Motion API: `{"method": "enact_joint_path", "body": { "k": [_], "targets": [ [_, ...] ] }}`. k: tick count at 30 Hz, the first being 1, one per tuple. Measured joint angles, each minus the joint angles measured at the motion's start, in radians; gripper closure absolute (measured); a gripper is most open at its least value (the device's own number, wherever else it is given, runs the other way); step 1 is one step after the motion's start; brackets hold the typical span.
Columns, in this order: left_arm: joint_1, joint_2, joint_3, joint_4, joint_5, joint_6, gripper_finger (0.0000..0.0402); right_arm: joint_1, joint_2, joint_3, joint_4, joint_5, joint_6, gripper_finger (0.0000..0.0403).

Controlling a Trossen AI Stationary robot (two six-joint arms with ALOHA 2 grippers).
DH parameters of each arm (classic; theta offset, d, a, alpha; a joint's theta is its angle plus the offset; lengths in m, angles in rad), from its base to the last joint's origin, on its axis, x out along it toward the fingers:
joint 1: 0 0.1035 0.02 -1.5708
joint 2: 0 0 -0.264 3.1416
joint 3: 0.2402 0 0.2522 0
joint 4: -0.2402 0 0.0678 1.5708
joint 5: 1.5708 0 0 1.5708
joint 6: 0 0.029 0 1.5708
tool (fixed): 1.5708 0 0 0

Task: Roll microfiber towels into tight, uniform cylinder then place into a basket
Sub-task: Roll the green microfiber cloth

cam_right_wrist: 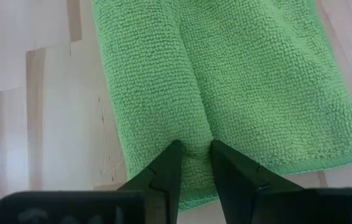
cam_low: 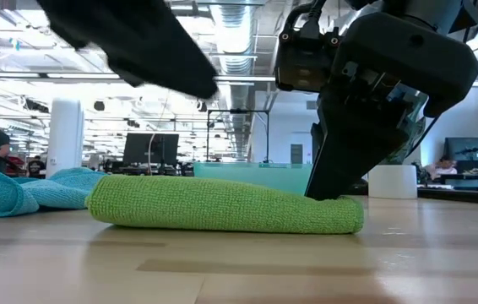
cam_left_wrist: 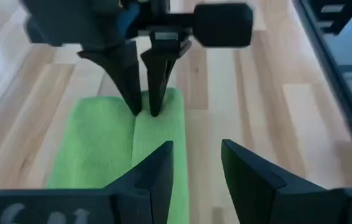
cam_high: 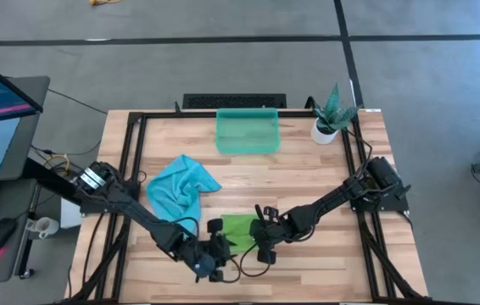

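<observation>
High view: the green towel (cam_high: 238, 227) sits folded near the front tabletop (cam_high: 308, 169) edge, still mid-roll I'd say, with the basket (cam_high: 247, 131) well behind it and a clear path there.

Low view: it's a flat-ish roll, not tight.

Left wrist view: left tool (cam_left_wrist: 196, 163) is open and empty, beside the towel.

Right wrist view: right tool (cam_right_wrist: 194, 155) pinches a ridge of it.

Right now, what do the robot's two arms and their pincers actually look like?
Both arms are dark, nearly black, built of jointed segments, with thin black cables looping beside them. The left arm has a pale silvery block near its base. Each ends in a gripper, left gripper and right gripper, with two flat, tapering black fingers on a dark crossbar. No other markings are readable.
</observation>
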Motion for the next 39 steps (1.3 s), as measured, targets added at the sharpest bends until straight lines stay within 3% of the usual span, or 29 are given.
{"method": "enact_joint_path", "body": {
  "k": [9, 17, 28, 39],
  "targets": [
    [0.060, 0.094, -0.001, 0.001, 0.015, -0.038, 0.0274, 0.000, 0.000, 0.000, 0.000, 0.000, 0.000, 0.0292],
    [0.065, 0.093, 0.000, -0.059, 0.042, -0.075, 0.0274, 0.000, 0.000, 0.000, 0.000, 0.000, 0.000, 0.0292],
    [0.065, 0.090, 0.002, -0.261, 0.078, -0.237, 0.0274, 0.000, 0.000, 0.001, 0.002, 0.002, 0.000, 0.0292],
    [0.062, 0.090, 0.001, -0.260, 0.087, -0.249, 0.0274, 0.000, 0.001, 0.001, 0.001, 0.002, 0.000, 0.0292]
  ]
}}
